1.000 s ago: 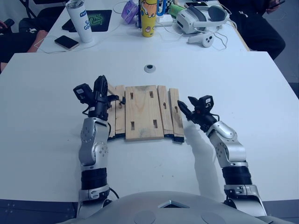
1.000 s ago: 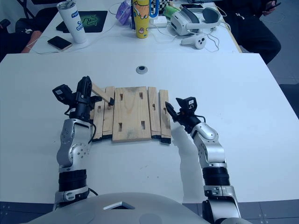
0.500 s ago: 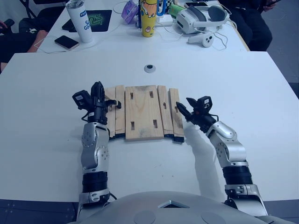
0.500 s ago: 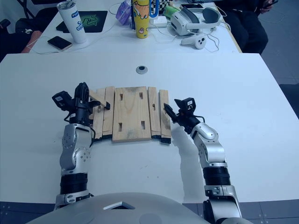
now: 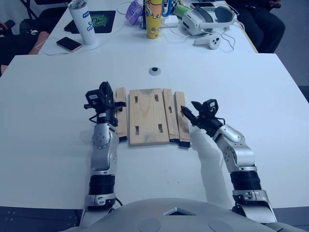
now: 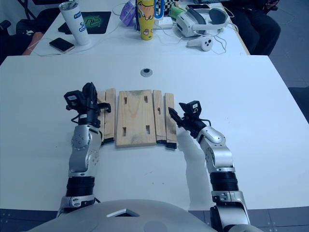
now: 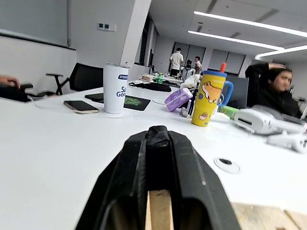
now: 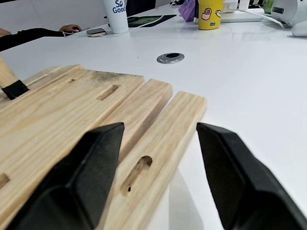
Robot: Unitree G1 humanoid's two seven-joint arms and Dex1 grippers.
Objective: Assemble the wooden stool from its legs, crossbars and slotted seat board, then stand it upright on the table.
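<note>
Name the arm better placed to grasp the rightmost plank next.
Right: the right gripper hovers at that plank with fingers open; the left gripper is shut on a wooden piece beyond the seat board.

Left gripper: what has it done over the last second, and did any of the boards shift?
The left gripper, shut on a wooden bar, has swung inward toward the seat board and brought the bar, tilted up a second ago, down low over the left legs. Nothing was taken or released. The right gripper stays open at the rightmost leg. The left leg next to the seat board has shifted slightly left; the seat board and right legs have not moved.
</note>
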